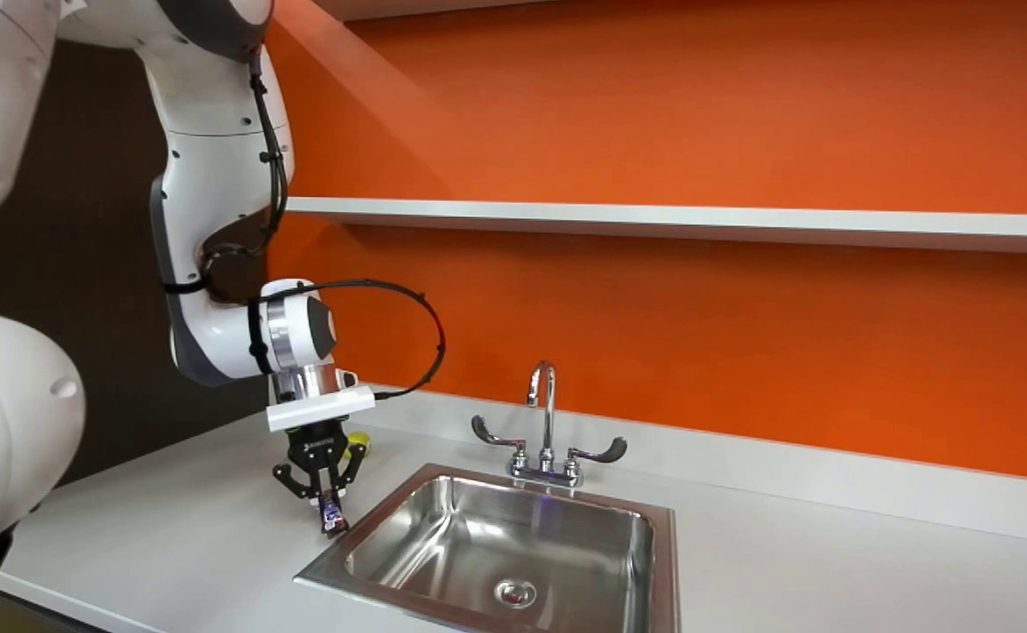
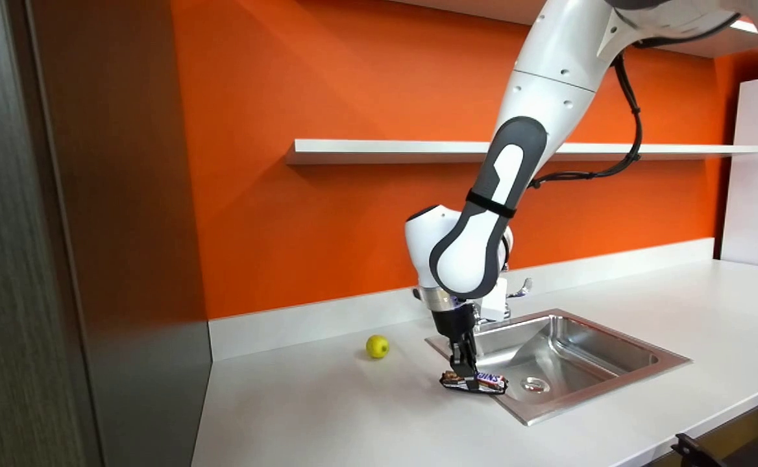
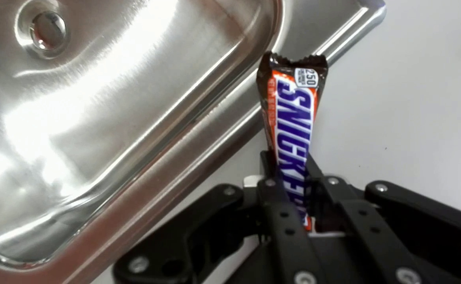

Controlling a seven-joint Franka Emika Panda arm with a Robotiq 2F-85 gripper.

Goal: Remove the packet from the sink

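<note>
The jaws are pinching a packet (image 3: 295,118). They are standing close together, one on each side, and the packet is filling the gap. In the wrist view it is poking out toward 12 o'clock. Big purple letters with white edges are spelling SNICKE, going from its 12 o'clock end down toward 6, and the letters after that are partly hiding between the jaws. The number 250 is showing on a white patch near the 12 o'clock end. Other tiny words are looking too small to read.

The jaws are holding the packet outside the bowl of the shiny metal sink (image 2: 606,387). In an exterior view, it is showing at 9 o'clock from the bowl, with its ends pointing to 9 and 3 o'clock. The 3 o'clock end is covering a bit of the sink's edge in that view. I cannot tell if it is touching the edge or the counter (image 2: 327,415). There, a yellow-green ball (image 2: 377,346) is resting on the counter at 10 o'clock from the packet. In an exterior view, a silver faucet (image 1: 549,431) is standing at 12 o'clock from the sink.
</note>
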